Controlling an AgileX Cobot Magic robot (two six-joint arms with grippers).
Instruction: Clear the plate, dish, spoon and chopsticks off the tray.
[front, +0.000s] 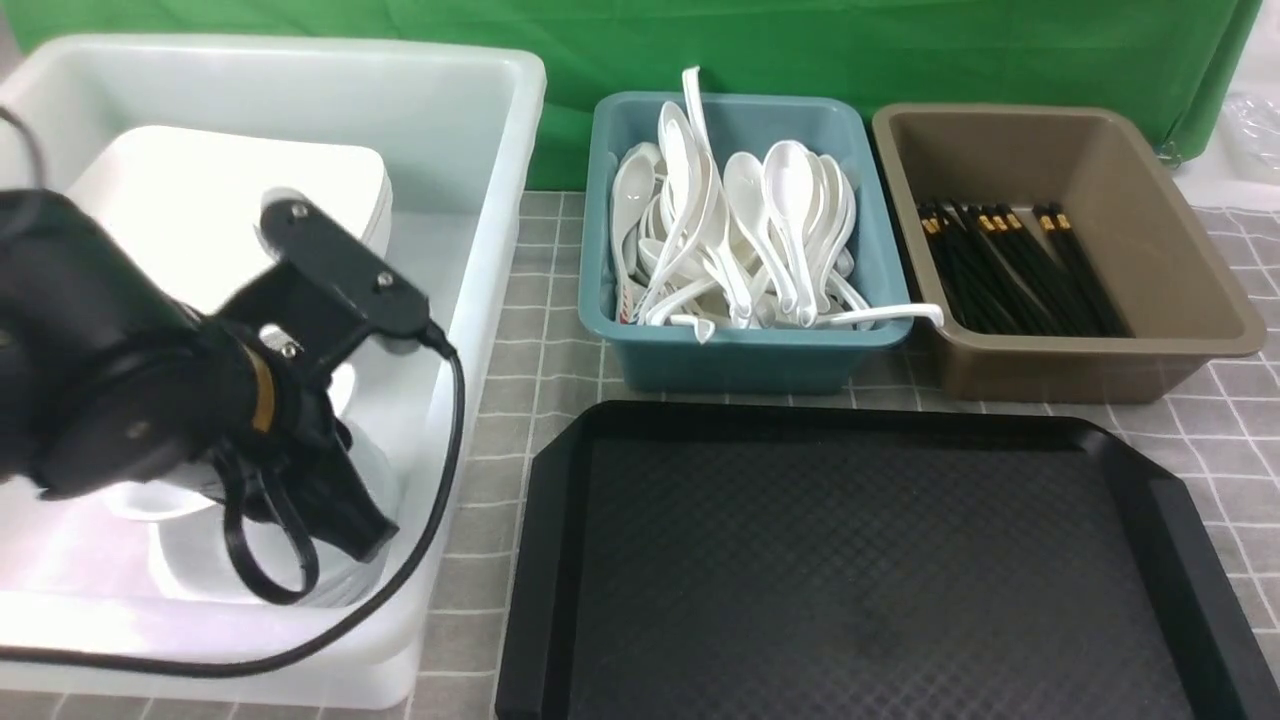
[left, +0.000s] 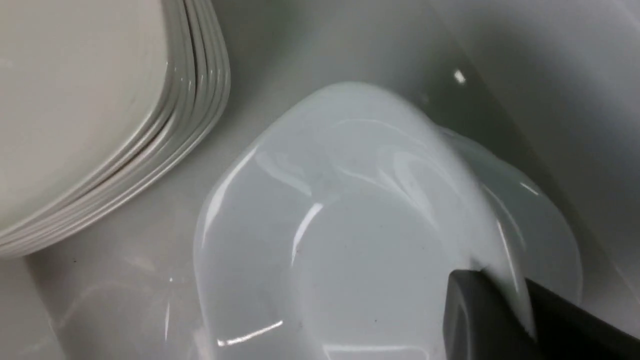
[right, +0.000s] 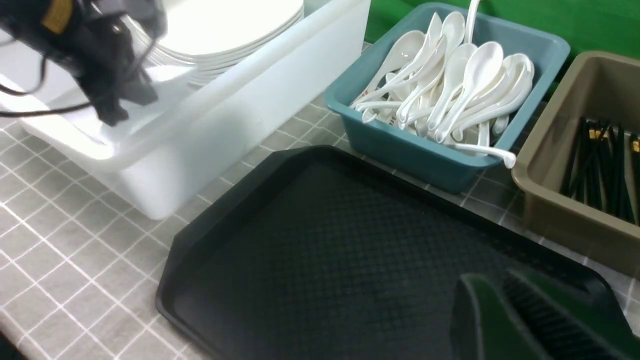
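Note:
The black tray (front: 860, 560) lies at the front with nothing on it. My left gripper (front: 360, 540) reaches down into the white tub (front: 490, 200) and is shut on the rim of a small pale dish (left: 350, 225). The dish sits tilted over another one, beside a stack of large white plates (left: 75, 100). White spoons (front: 740, 220) fill the teal bin, and black chopsticks (front: 1010, 270) lie in the brown bin. My right gripper (right: 492, 285) hovers over the tray's near right part, shut with nothing in it. It is out of the front view.
The teal bin (front: 740, 350) and the brown bin (front: 1080, 360) stand side by side just behind the tray, with the tub to their left. One spoon handle (front: 900, 315) juts over the teal bin's rim toward the brown bin. A grey checked cloth (front: 520, 340) covers the table.

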